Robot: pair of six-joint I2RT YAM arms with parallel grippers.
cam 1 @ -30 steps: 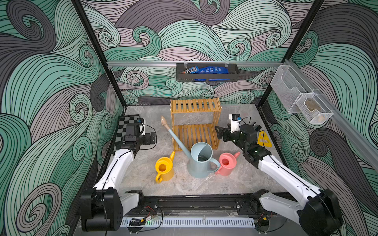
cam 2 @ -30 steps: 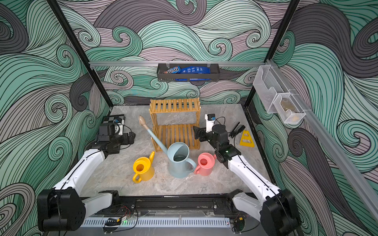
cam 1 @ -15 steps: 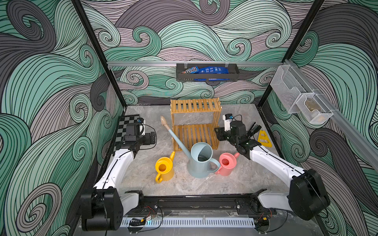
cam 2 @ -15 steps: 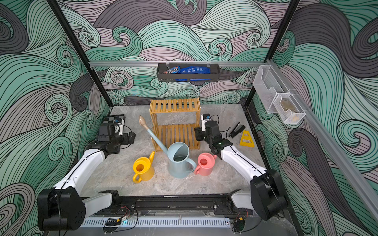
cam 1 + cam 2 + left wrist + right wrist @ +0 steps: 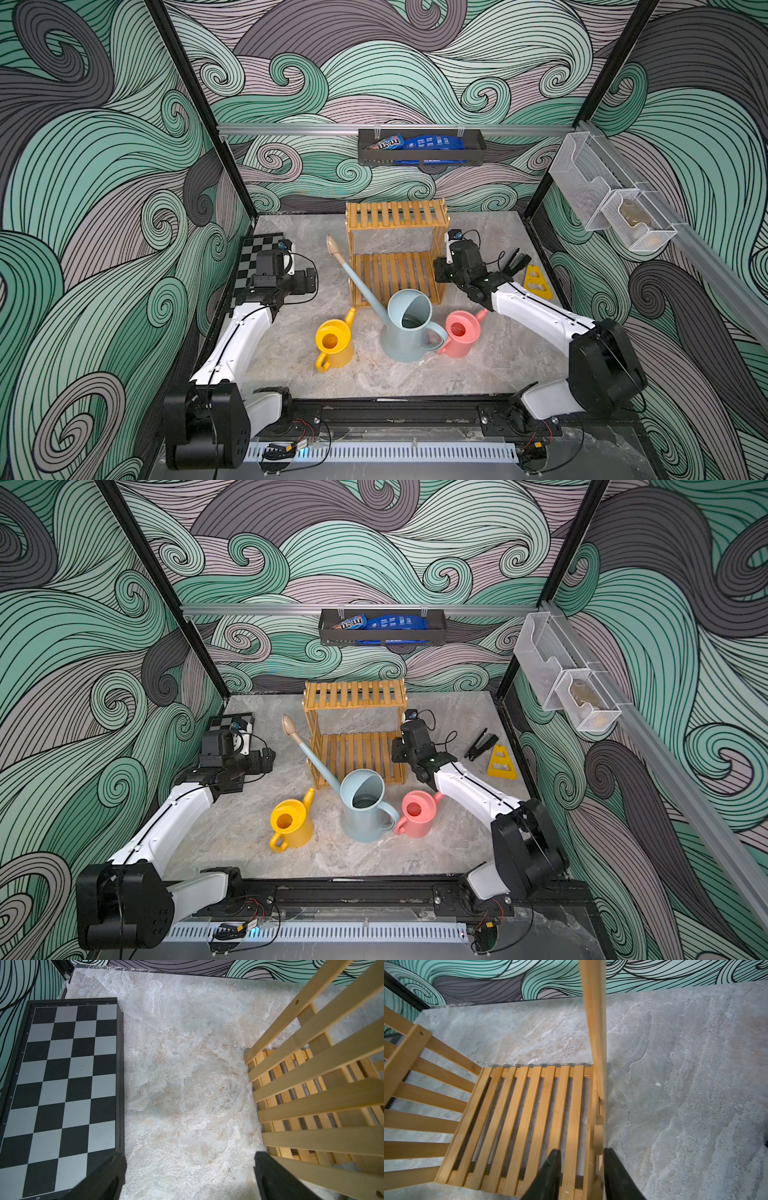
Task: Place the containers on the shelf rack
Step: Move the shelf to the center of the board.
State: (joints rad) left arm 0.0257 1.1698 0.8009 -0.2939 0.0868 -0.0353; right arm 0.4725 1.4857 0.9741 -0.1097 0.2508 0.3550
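Right wrist shows the right claw (image 5: 581,1150) set narrowly astride the end rail of the shelf rack (image 5: 525,1115), pinch uncertain; in the top views the pink watering can (image 5: 464,347) in front of the rack, likely light and stiff, suits a handle grip.

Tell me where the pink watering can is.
In both top views the pink watering can stands on the table, just right of the big blue can, near the wooden rack.

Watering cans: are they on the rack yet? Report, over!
Left gripper open, empty. Right gripper astride rack side post, grip unclear. Yellow can, blue can, pink can on table, none shelved. Blue can crowds rack front.
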